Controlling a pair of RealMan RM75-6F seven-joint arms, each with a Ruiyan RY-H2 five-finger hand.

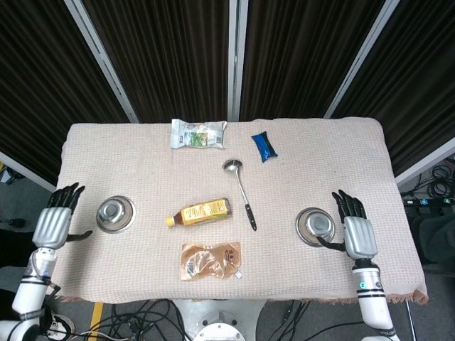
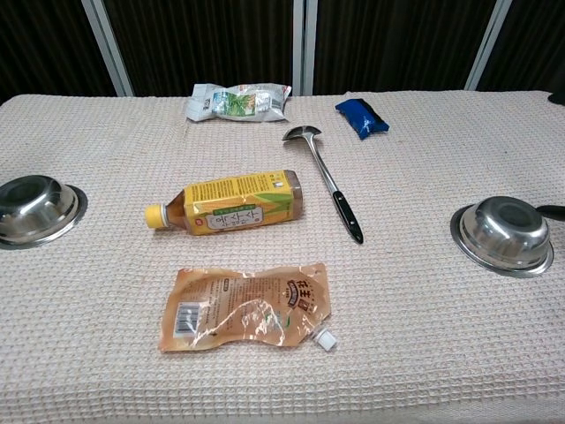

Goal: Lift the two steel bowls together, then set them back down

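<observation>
Dark pleated curtains (image 1: 163, 57) behind table (image 1: 320, 149)

Bright, even, sharp; faint shadows.

Left hand (image 1: 53, 222) hovering flat over the left edge of the surface (image 1: 142, 156), fingers spreading apart, holding nothing. Right hand (image 1: 357, 234) hanging over the surface's right side, fingers likewise fanning out, forearm trailing toward the near edge.
</observation>
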